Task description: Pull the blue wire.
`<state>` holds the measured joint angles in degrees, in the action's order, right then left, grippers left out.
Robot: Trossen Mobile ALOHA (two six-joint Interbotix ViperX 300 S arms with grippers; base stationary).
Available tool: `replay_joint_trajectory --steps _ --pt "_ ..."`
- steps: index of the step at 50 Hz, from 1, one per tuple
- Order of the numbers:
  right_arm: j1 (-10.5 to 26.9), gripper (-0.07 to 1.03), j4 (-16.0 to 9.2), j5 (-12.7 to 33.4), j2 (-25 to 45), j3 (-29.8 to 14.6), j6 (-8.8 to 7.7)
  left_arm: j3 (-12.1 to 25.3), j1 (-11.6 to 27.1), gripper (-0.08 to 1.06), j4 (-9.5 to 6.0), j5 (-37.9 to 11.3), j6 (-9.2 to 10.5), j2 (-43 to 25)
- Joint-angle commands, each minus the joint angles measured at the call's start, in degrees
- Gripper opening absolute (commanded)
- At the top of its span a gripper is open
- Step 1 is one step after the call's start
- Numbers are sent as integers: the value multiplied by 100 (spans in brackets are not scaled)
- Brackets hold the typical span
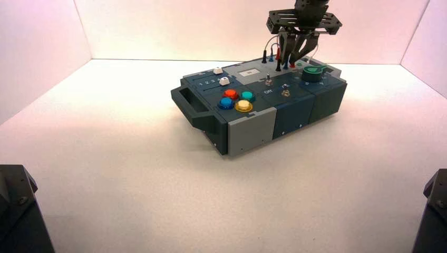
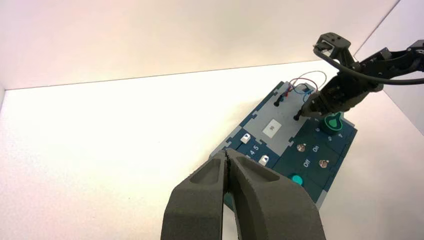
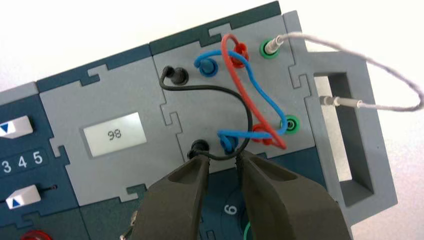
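The blue wire [image 3: 265, 97] arches across the grey socket panel of the box [image 1: 253, 132], one blue plug [image 3: 206, 65] in the far row and the other [image 3: 228, 142] in the near row. My right gripper [image 3: 221, 157] hangs over that panel with its tips just short of the near blue plug. Its jaws stand open, and only the black wire's [image 3: 220, 89] low loop runs across the gap between them. My left gripper [image 2: 227, 157] is shut on nothing and hovers off the box's slider end.
A red wire [image 3: 239, 80] crosses over the blue one. A white wire [image 3: 380, 65] loops out past the box's handle [image 3: 357, 145]. A display [image 3: 114, 134] reads 98. A green knob [image 1: 313, 73], toggle switches and coloured buttons [image 1: 237, 100] fill the near side.
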<state>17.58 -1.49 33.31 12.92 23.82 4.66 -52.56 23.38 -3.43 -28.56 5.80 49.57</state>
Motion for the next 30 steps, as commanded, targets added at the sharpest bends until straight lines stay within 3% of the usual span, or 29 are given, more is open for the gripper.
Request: replay_joint_trajectory --steps 1,30 --pt "-53 30 0 -26 -62 -185 -9 202 -18 -3 9 70 0 -9" --pt "-70 26 9 44 132 -404 -9 229 -18 -3 18 123 0 -44"
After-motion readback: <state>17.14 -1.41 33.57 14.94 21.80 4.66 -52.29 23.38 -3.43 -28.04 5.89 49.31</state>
